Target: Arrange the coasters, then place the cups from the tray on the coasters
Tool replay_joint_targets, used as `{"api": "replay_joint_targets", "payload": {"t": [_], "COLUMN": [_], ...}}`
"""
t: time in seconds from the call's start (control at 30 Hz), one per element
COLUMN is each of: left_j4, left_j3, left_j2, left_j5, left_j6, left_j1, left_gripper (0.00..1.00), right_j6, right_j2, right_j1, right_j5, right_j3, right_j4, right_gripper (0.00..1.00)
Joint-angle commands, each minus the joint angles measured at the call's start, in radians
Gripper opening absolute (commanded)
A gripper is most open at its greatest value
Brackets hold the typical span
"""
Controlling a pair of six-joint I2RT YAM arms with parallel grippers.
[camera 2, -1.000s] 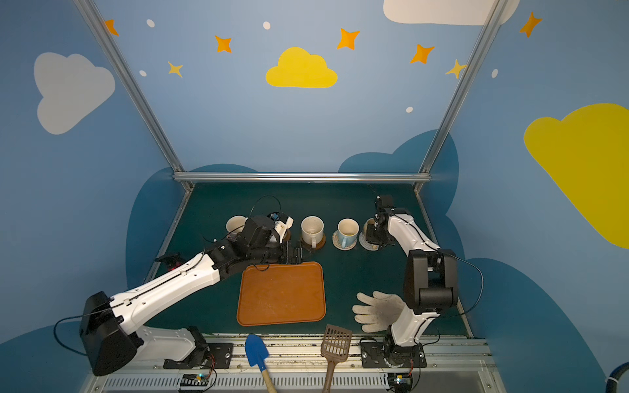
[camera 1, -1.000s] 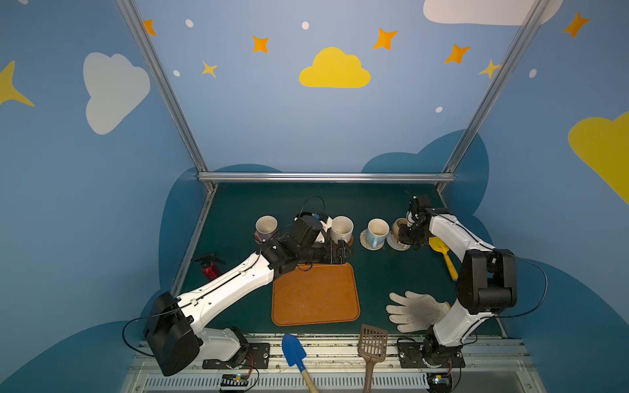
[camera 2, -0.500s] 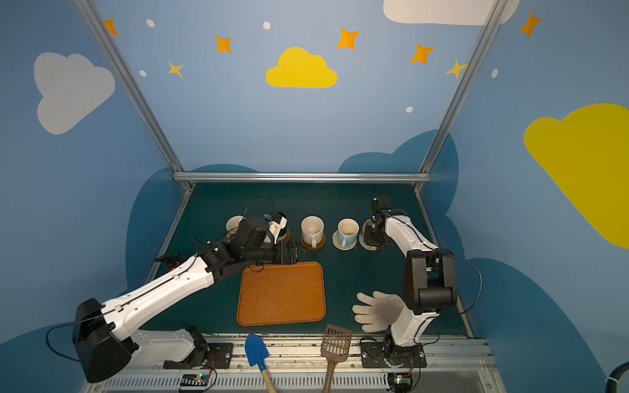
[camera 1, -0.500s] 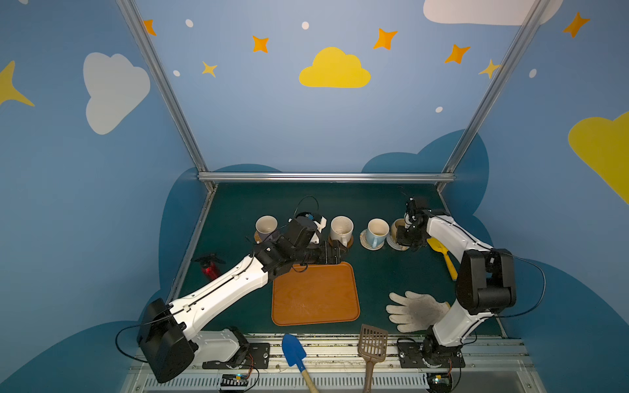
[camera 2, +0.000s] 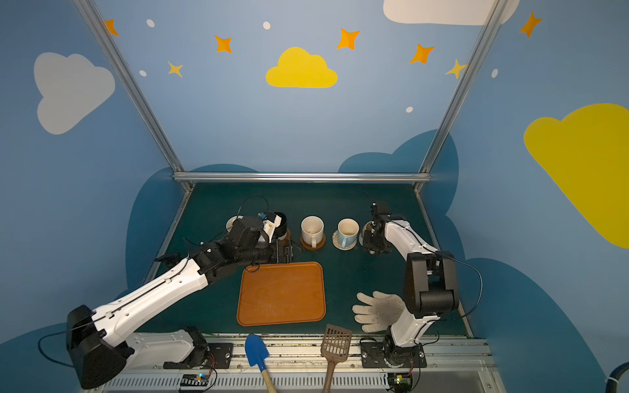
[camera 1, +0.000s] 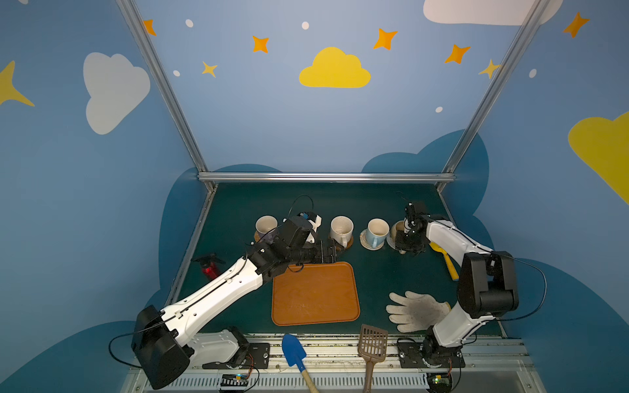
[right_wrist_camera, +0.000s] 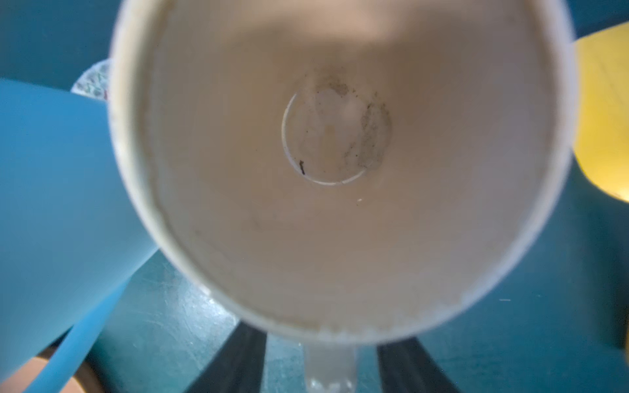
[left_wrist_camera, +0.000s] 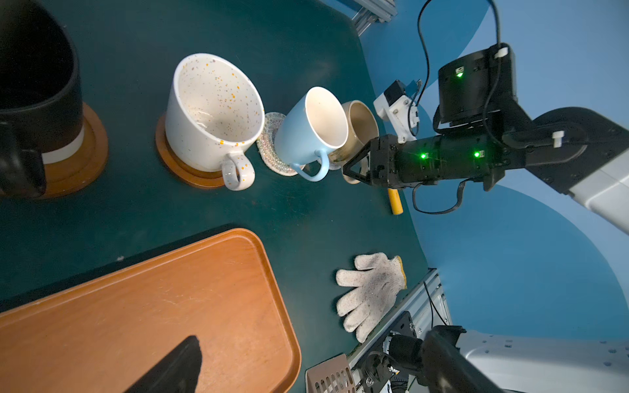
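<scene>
Five cups stand in a row behind the tray, which holds nothing. The lavender cup sits on a tan woven coaster. The black cup and the speckled white cup rest on brown wooden coasters. Under the light blue cup lies a rope coaster. The tan cup stands on a pale coaster. My right gripper is open, its fingers apart on either side of the tan cup's handle. My left gripper is open and holds nothing, just in front of the black cup.
A white work glove lies at the front right. A yellow-handled tool lies beside the right arm. A blue trowel and a brown slotted scoop rest on the front rail. A red and black object sits at the left edge.
My right gripper's jaws have come apart off the tan cup's handle. My left arm has drawn back a little from the speckled white cup.
</scene>
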Motion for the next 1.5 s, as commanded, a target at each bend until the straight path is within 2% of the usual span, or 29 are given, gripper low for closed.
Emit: {"api": "replay_joint_targets", "payload": {"t": [0.0, 0.13, 0.37, 0.43, 0.5, 0.6, 0.67, 0.73, 0.83, 0.93, 1.03, 1.1, 1.27, 1.33, 1.47], "left_j4": [-0.036, -0.100, -0.238, -0.230, -0.218, -0.128, 0.000, 0.150, 0.384, 0.420, 0.505, 0.601, 0.701, 0.809, 0.857], "left_j3": [0.005, 0.025, 0.055, 0.041, 0.009, -0.089, -0.184, -0.283, -0.441, -0.491, -0.552, -0.580, -0.588, -0.631, -0.660], "left_j2": [-0.030, -0.049, -0.115, -0.147, -0.192, -0.281, -0.344, -0.395, -0.448, -0.432, -0.400, -0.353, -0.228, -0.201, -0.139], "left_j5": [-0.020, -0.036, -0.109, -0.107, -0.158, -0.300, -0.421, -0.471, -0.484, -0.501, -0.488, -0.474, -0.564, -0.519, -0.477], "left_j6": [0.026, 0.077, 0.232, 0.273, 0.344, 0.518, 0.611, 0.703, 0.822, 0.780, 0.763, 0.803, 0.789, 0.825, 0.803], "left_j1": [0.012, 0.037, 0.106, 0.133, 0.151, 0.164, 0.178, 0.208, 0.283, 0.404, 0.486, 0.500, 0.505, 0.514, 0.545], "left_gripper": [1.00, 1.00, 1.00, 1.00, 1.00, 1.00, 1.00, 1.00, 1.00, 1.00, 1.00, 1.00, 1.00, 1.00, 1.00], "right_j6": [0.026, 0.027, 0.044, 0.039, 0.035, 0.020, 0.010, 0.037, 0.002, -0.046, -0.075, -0.083, -0.058, -0.071, -0.089], "right_j2": [-0.063, -0.126, -0.331, -0.408, -0.480, -0.543, -0.579, -0.620, -0.693, -0.731, -0.748, -0.762, -0.792, -0.797, -0.775], "right_j1": [-0.004, -0.010, -0.005, -0.005, -0.008, -0.011, -0.013, -0.017, -0.028, -0.042, -0.061, -0.070, -0.092, -0.104, -0.107], "right_j5": [0.006, -0.045, -0.062, -0.049, -0.032, -0.009, 0.040, 0.124, 0.141, 0.127, 0.149, 0.144, 0.188, 0.179, 0.167], "right_j3": [-0.003, -0.017, -0.079, -0.107, -0.140, -0.171, -0.204, -0.243, -0.323, -0.379, -0.439, -0.491, -0.644, -0.703, -0.798], "right_j4": [-0.006, -0.020, -0.014, 0.011, 0.045, 0.074, 0.118, 0.166, 0.263, 0.325, 0.400, 0.480, 0.691, 0.785, 0.967], "right_gripper": [0.62, 0.81, 0.83, 0.82, 0.83, 0.83, 0.83, 0.83, 0.83, 0.85, 0.90, 0.90, 0.90, 0.90, 0.90]}}
